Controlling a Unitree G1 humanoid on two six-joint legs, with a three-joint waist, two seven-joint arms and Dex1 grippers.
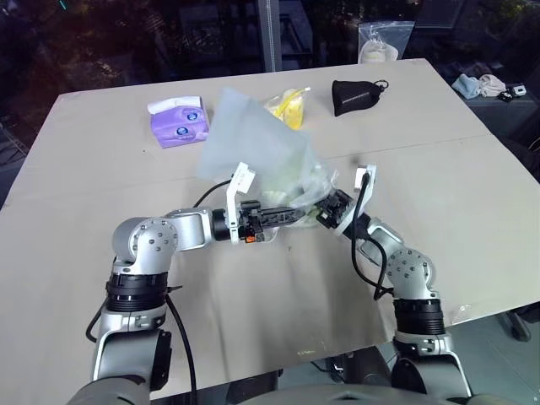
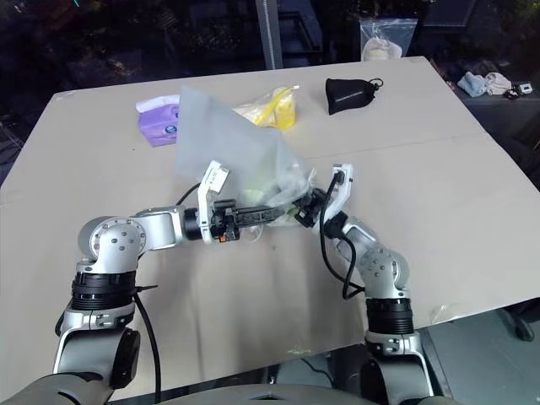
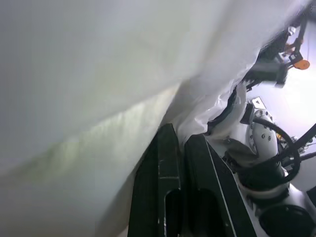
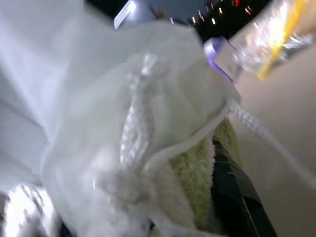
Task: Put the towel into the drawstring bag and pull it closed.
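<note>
The table (image 1: 101,169) is the widest thing here, and the action sits at its middle, held up off the surface. The drawstring bag (image 1: 253,139) stands raised between the two arms, its frosted body fanned up and to the far left, its mouth gathered low toward the right. The towel (image 4: 195,182) is already inside; pale green terry shows through the film at the mouth, in the right wrist view.

The left gripper (image 1: 283,218) reaches in from the left, its jaws clenched on the bag's film near the mouth. The right gripper (image 1: 325,211) meets the mouth from the right, nearly closed and apparently pinching the bunched rim and cord (image 4: 247,121), though the exact hold is hard to read.

The step appears to be cinching. To do it well, the left grip should anchor the bag while the right draws the cord straight away from the mouth, not the film with it. Keep the towel below the channel so no terry jams the closure.

Far behind lie the purple tissue pack (image 1: 179,121) and the black pouch (image 1: 354,95), well apart.
</note>
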